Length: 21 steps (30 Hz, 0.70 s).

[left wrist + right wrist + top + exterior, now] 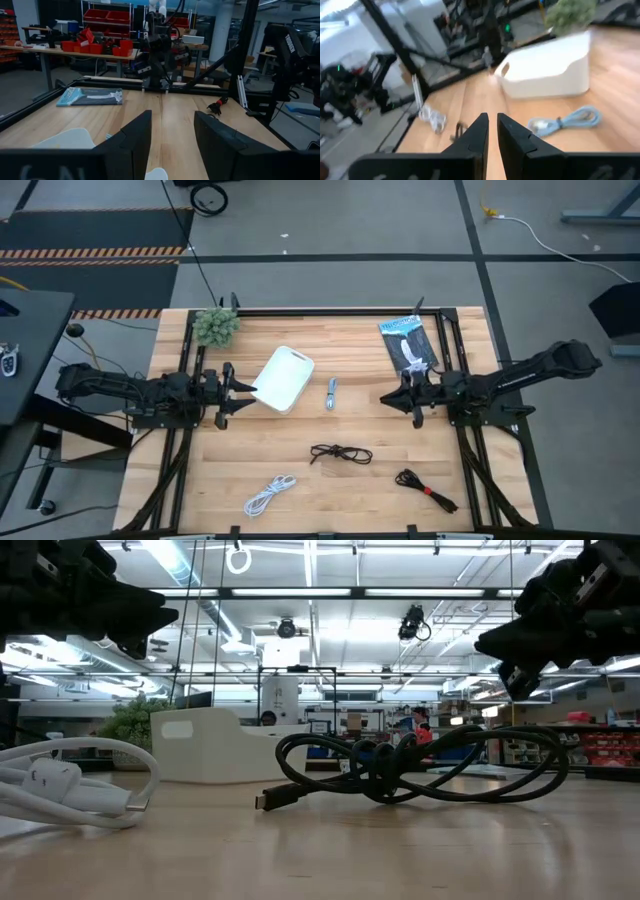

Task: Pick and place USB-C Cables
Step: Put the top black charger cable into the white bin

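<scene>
Three cables lie on the wooden table's near half. They are a loose black one (341,453), a black bundle with a red band (426,488) and a white coil (269,495). The low view shows the black cable (420,765) and the white one (60,785) up close. My left gripper (228,393) is open and empty, held above the table beside the white tray (284,379). Its fingers frame bare wood in its wrist view (172,130). My right gripper (400,396) is shut and empty, held above the table at the right (492,125).
A small pale blue cable (331,393) lies between the grippers, right of the tray. A blue-and-white packet (408,345) lies at the far right and a green plant (216,326) at the far left. Black frame rails run along the table's edges.
</scene>
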### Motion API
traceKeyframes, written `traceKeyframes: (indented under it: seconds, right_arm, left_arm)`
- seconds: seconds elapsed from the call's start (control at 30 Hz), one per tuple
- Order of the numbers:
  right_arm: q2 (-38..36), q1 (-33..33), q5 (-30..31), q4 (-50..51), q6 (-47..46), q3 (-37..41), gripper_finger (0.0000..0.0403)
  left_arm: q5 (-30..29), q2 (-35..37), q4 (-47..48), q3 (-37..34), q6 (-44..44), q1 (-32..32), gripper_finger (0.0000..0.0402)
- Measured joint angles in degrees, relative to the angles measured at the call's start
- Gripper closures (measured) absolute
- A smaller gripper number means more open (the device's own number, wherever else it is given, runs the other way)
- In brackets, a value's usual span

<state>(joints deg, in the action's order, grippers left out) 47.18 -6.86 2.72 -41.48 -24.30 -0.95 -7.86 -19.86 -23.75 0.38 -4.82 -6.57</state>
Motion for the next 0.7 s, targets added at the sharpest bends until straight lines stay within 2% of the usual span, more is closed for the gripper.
traceKeyframes:
  seconds: [0.27,0.43,0.57,0.7]
  right_arm:
    - [10.23,-2.15,-1.24,0.89,5.57,-8.49,0.0357]
    - [17.51,-2.16,-0.52,8.24,10.03,-16.83,0.0355]
    - [24.31,-2.18,0.58,15.89,13.56,-23.52,0.0337]
    - [31.22,-2.77,0.58,18.8,13.78,-28.71,0.03]
  left_arm:
    - [0.0,0.01,0.0,0.01,-0.01,0.0,0.0246]
    - [0.02,0.01,0.01,0.0,-0.01,0.0,0.0246]
    - [0.0,0.02,0.02,0.0,0.0,0.0,0.0246]
    - [0.01,0.01,0.0,0.01,-0.01,0.0,0.0246]
